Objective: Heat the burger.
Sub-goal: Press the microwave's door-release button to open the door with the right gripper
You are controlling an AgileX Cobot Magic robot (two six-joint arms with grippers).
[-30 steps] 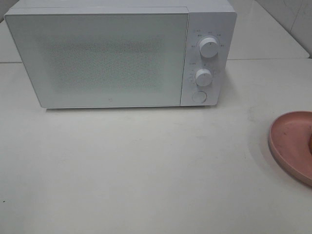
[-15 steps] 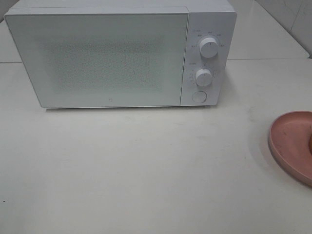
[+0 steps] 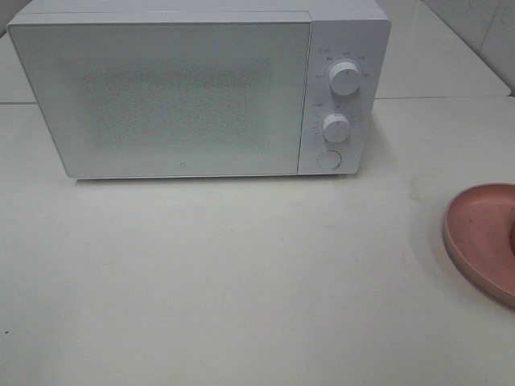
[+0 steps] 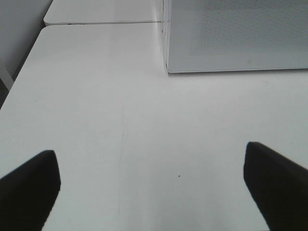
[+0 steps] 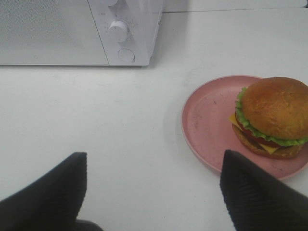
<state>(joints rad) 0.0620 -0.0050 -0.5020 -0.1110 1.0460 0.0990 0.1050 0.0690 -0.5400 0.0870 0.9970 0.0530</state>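
The burger (image 5: 272, 118), with a golden-brown bun, lettuce, tomato and cheese, sits on a round pink plate (image 5: 207, 120). In the exterior high view only the plate's left part (image 3: 475, 233) shows at the right edge; a sliver of the burger's edge shows at the frame border. A white microwave (image 3: 201, 88) with its door shut stands at the back of the table. My right gripper (image 5: 154, 192) is open, hovering over the table short of the plate, nothing between its fingers. My left gripper (image 4: 151, 187) is open over bare table near the microwave's front left corner (image 4: 168, 70).
The microwave has two knobs (image 3: 344, 77) (image 3: 335, 127) and a round button (image 3: 327, 159) on its right panel. White table surface (image 3: 241, 273) stretches in front of it. A table seam runs behind on the right.
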